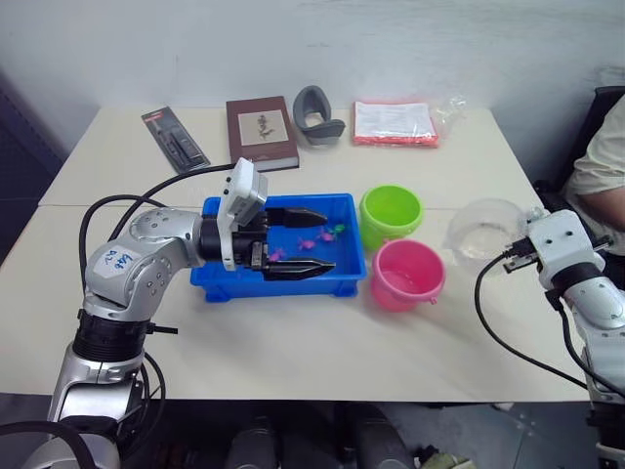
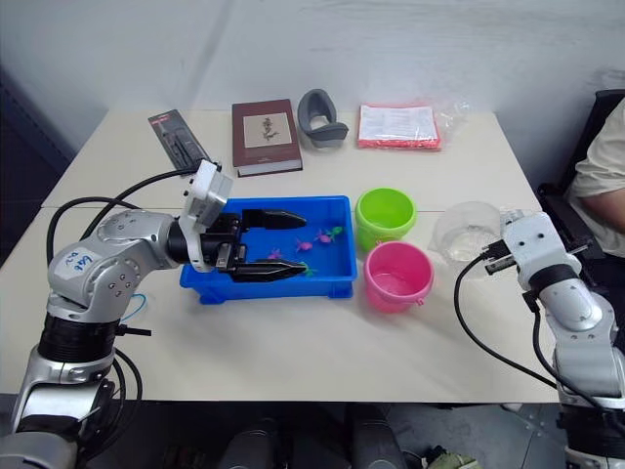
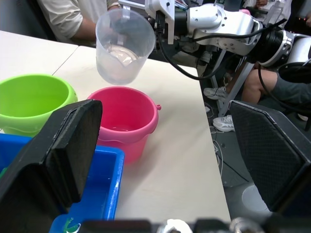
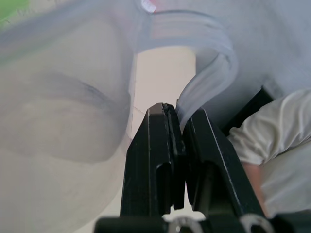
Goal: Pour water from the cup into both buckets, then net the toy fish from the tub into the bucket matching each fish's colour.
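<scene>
Right claw: pinched the cup handle – it might slip and spill.
Left claw: wide, empty – over the tub.

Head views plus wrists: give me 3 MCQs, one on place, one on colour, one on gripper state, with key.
1. Where is the left gripper?
A. over the blue tub
B. over the book
C. beside the pink bucket

2. Which bucket stands nearer the robot?
A. green
B. pink
C. blue

3. What is the right gripper doing?
A. hanging open
B. shut on nothing
C. shut on the cup handle

Key: 1 A, the left gripper hangs over the tub. 2 B, the pink bucket sits in front of the green bucket. 3 C, the right gripper pinches the handle of the cup.
</scene>
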Tool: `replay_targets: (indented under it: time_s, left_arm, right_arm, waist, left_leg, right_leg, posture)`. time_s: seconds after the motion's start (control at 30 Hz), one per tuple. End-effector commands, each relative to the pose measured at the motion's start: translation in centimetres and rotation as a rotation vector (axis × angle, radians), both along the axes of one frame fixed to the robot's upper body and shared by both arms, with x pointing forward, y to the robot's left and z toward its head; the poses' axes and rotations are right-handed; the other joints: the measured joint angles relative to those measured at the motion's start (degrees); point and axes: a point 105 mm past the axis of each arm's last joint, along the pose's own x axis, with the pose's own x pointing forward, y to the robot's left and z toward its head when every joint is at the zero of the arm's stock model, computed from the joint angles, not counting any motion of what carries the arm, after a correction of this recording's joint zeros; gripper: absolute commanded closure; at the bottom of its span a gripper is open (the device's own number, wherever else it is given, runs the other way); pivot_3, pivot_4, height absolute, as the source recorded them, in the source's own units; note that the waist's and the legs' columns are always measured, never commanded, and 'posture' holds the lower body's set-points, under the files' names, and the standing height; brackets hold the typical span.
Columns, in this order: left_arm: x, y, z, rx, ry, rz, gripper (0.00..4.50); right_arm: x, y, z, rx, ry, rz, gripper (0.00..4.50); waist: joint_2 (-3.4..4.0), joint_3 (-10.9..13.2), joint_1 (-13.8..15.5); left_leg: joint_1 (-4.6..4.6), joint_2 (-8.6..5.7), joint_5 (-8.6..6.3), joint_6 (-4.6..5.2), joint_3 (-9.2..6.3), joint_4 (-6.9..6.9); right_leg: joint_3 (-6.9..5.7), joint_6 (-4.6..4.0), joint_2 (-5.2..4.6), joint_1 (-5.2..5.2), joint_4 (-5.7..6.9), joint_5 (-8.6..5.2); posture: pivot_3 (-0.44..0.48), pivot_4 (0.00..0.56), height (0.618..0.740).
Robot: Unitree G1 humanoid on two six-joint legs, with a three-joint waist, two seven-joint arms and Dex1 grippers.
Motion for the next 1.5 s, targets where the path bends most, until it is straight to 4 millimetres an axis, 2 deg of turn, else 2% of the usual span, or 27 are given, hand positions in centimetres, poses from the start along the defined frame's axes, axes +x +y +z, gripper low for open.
replay_targets:
  time_s: [0.03, 0.4, 0.57, 0.73, 0.83, 1.07, 1.2, 1.3, 1.5]
  left_arm:
    - [-0.1, 0.1, 0.0, 0.017, -0.038, -0.006, 0.0]
    - [0.2, 0.2, -0.4, 0.037, -0.059, 0.011, 0.0]
    - [0.2, 0.2, -0.4, 0.035, -0.061, 0.019, 0.0]
    - [0.2, 0.3, -0.6, 0.033, -0.055, 0.026, 0.0]
    - [0.2, 0.4, -0.6, 0.031, -0.054, 0.03, 0.0]
    - [0.3, 0.4, -0.6, 0.027, -0.053, 0.035, 0.0]
    - [0.6, 0.4, -0.6, 0.004, -0.033, 0.046, 0.0]
    - [1.4, 0.7, -0.6, -0.022, -0.012, 0.088, 0.0]
    - [3.3, 1.1, -0.4, -0.064, -0.019, 0.208, 0.0]
  right_arm:
    - [0.2, 1.2, 3.0, -0.154, -0.114, 0.028, 4.45]
    - [1.4, 4.8, 6.3, -0.573, -0.249, 0.083, 4.45]
    - [1.6, 5.4, 6.9, -0.655, -0.284, 0.083, 4.45]
    - [1.0, 6.6, 8.4, -0.789, -0.373, 0.103, 4.45]
    - [0.8, 6.8, 8.6, -0.819, -0.39, 0.111, 4.45]
    - [0.7, 5.9, 7.8, -0.728, -0.342, 0.11, 4.45]
    - [1.0, 5.2, 5.8, -0.54, -0.225, 0.14, 4.45]
    - [1.2, 4.3, 5.1, -0.422, -0.172, 0.111, 4.45]
    - [2.3, 2.8, 3.4, 0.013, -0.039, 0.079, 4.45]
  waist:
    - [0.0, 0.0, -0.15]
    - [0.0, 0.0, -0.05]
    - [0.0, 0.0, -0.02]
    - [0.0, 0.0, -0.03]
    - [0.0, 0.0, -0.11]
    - [-0.01, 0.0, -0.1]
    - [-0.01, 0.0, -0.04]
    - [-0.01, 0.0, -0.06]
    - [-0.01, 0.0, -0.14]
  left_leg:
    - [0.0, 0.01, 0.0, 0.0, 0.02, 0.0]
    - [-0.08, -0.01, 0.03, -0.01, 0.1, 0.03]
    - [-0.13, 0.0, 0.03, -0.01, 0.11, 0.03]
    - [-0.13, -0.01, 0.03, -0.01, 0.18, 0.06]
    - [-0.12, 0.0, 0.03, -0.01, 0.21, 0.08]
    - [-0.11, -0.01, 0.04, -0.02, 0.25, 0.14]
    - [-0.1, 0.0, 0.04, -0.02, 0.24, 0.14]
    - [-0.1, -0.01, 0.04, -0.01, 0.25, 0.17]
    - [-0.09, 0.02, 0.05, 0.0, 0.27, 0.21]
  right_leg:
    - [0.02, 0.0, 0.0, 0.0, 0.0, 0.0]
    - [0.07, 0.0, 0.01, -0.2, 0.1, 0.0]
    - [0.07, 0.0, 0.01, -0.27, 0.13, 0.0]
    - [0.12, 0.0, -0.01, -0.33, 0.22, 0.0]
    - [0.15, -0.01, 0.0, -0.36, 0.29, -0.01]
    - [0.17, -0.01, 0.0, -0.36, 0.37, -0.01]
    - [0.17, -0.01, 0.03, -0.36, 0.39, -0.01]
    - [0.17, -0.01, 0.03, -0.36, 0.41, 0.0]
    - [0.19, -0.01, 0.04, -0.36, 0.52, 0.0]
  posture:
    - [0.0, 0.15, 0.74]
    - [0.0, 0.15, 0.74]
    - [0.0, 0.15, 0.74]
    - [0.0, 0.15, 0.74]
    - [0.0, 0.15, 0.74]
    - [0.0, 0.15, 0.74]
    - [0.0, 0.15, 0.74]
    - [0.0, 0.15, 0.74]
    - [0.0, 0.15, 0.74]
